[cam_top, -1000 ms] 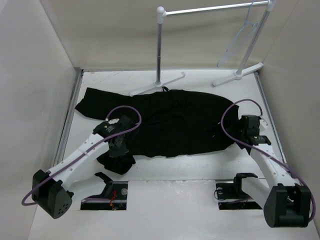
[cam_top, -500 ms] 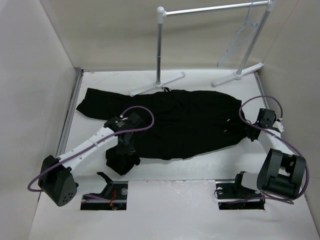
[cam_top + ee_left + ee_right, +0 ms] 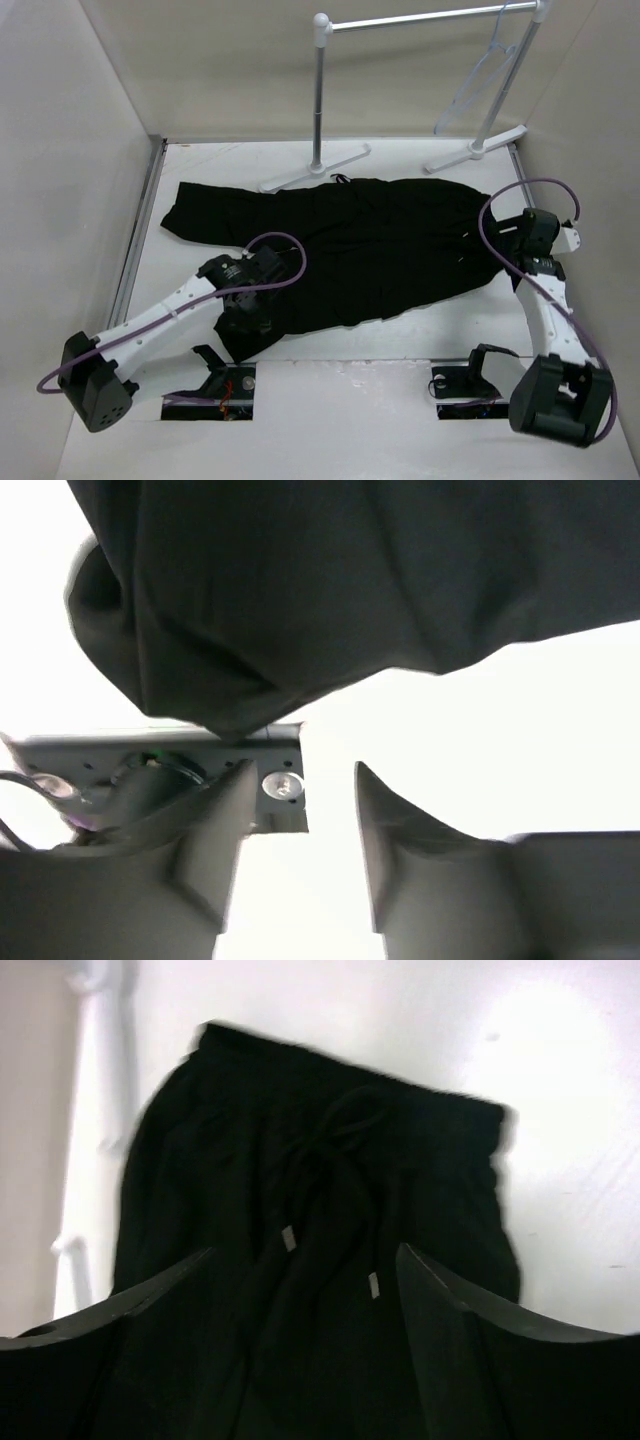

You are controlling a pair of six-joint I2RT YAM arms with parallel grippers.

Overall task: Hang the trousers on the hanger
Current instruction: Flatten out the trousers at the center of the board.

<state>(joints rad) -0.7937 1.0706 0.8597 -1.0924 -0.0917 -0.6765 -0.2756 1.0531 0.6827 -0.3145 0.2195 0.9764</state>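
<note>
Matt black cloth: the trousers [image 3: 350, 250] are soft, creased fabric on a smooth white tabletop [image 3: 420, 335] that shines brightly in the wrist views. Their cord [image 3: 335, 1155] is the same dull fabric, tipped with small pale, shiny ends. The hanger [image 3: 478, 85] is thin, clear bluish plastic. The rack [image 3: 319, 95] is smooth tube, white at its joints and feet, greyish and metallic along the post. The left claw [image 3: 305, 800] and right claw [image 3: 302, 1260] have dark, matt, plastic-looking fingers [image 3: 215, 865]. A grey metal plate [image 3: 285, 755] carries a bright screw. The arms [image 3: 165, 310] wear smooth white shells with black joints and glossy purple cable [image 3: 275, 235].
</note>
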